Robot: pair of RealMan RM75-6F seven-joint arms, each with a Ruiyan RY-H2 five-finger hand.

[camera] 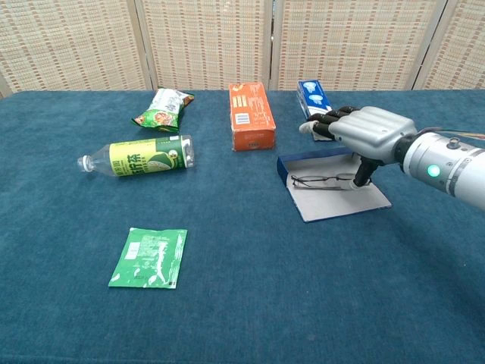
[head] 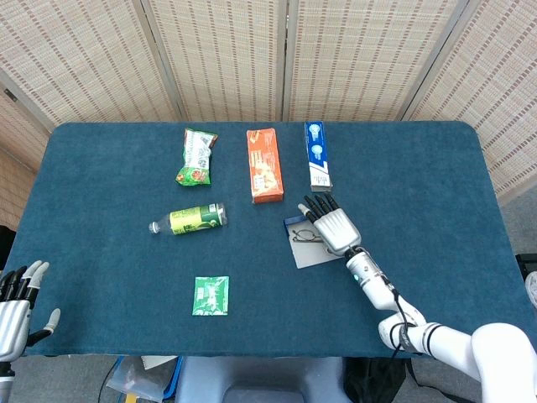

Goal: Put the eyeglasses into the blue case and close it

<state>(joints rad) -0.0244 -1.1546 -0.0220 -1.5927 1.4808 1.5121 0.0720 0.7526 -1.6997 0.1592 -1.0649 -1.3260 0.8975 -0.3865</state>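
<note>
The blue case (camera: 283, 171) lies open on the table, its pale lining (camera: 345, 199) facing up. The thin dark eyeglasses (camera: 318, 180) lie flat on that lining near the case's back wall; in the head view the eyeglasses (head: 304, 236) show at the left part of the case (head: 312, 254). My right hand (camera: 364, 133) hovers over the case's right half with fingers stretched out and apart. Its thumb points down close to the right end of the glasses. Nothing is held in it. My left hand (head: 17, 306) sits off the table's near left corner, fingers apart and empty.
Behind the case stand an orange box (camera: 251, 116) and a blue-white toothpaste box (camera: 312, 107). A green snack bag (camera: 161, 108), a lying green-label bottle (camera: 144, 157) and a flat green sachet (camera: 149, 257) occupy the left half.
</note>
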